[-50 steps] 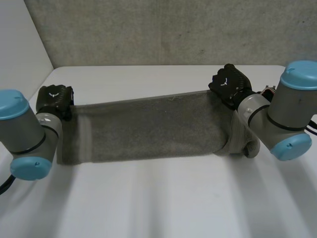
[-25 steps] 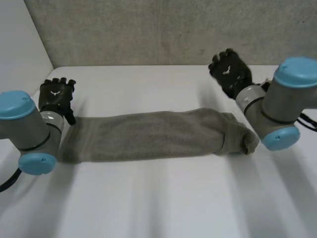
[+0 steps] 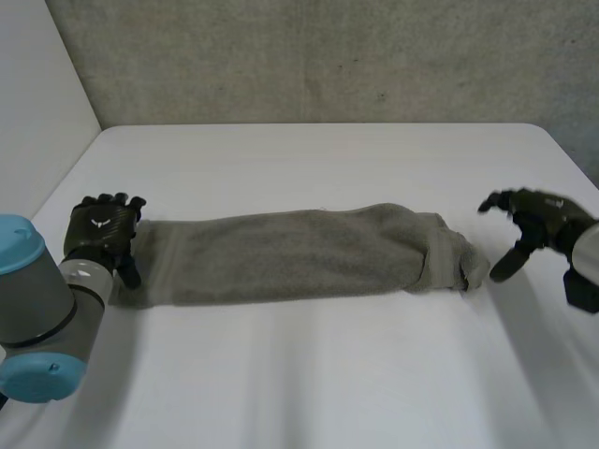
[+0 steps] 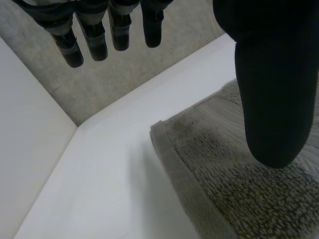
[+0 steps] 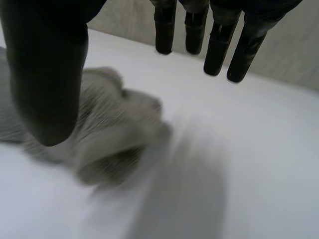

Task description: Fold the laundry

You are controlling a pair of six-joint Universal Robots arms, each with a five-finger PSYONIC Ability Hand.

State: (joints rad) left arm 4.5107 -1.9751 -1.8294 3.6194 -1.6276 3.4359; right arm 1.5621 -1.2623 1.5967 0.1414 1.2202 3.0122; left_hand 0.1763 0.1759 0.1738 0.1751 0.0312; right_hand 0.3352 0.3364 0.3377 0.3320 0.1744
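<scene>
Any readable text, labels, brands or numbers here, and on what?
None readable.
The left hand bears a small white mark on its back, a sign, not letters.
The towel, table and right hand show no writing.

head cam: high, behind and between the arms, faced down and far across the whole table (image 3: 309, 374) to the grey wall (image 3: 309, 56) | left wrist cam: low, very close, looked past the left hand (image 4: 274, 99) at the left end of the towel (image 4: 224, 169) | right wrist cam: close, looked past the right hand (image 5: 47, 74) at its bunched right end | shared by all: towel, table
</scene>
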